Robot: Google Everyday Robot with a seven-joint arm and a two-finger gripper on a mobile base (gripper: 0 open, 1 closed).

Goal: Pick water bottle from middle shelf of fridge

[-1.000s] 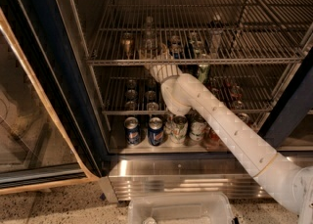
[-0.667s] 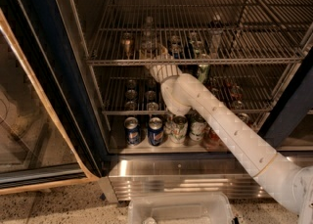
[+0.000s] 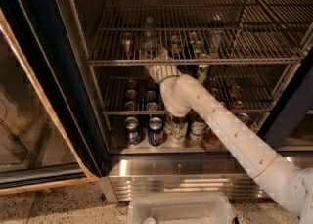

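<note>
The claw (image 3: 155, 53) is well behind the front rail of the middle shelf (image 3: 244, 47), just in front of the water bottle (image 3: 148, 33). I cannot tell whether it is spread or pinching. The bottle is clear ribbed plastic and stands upright on thin chrome rods inside the dark-framed fridge (image 3: 63, 81). The arm (image 3: 220, 125) is smooth, white and rounded.

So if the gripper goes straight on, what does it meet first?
Probably the water bottle, just beyond the gripper, well behind the front rail of the middle shelf; depth is unclear.
</note>
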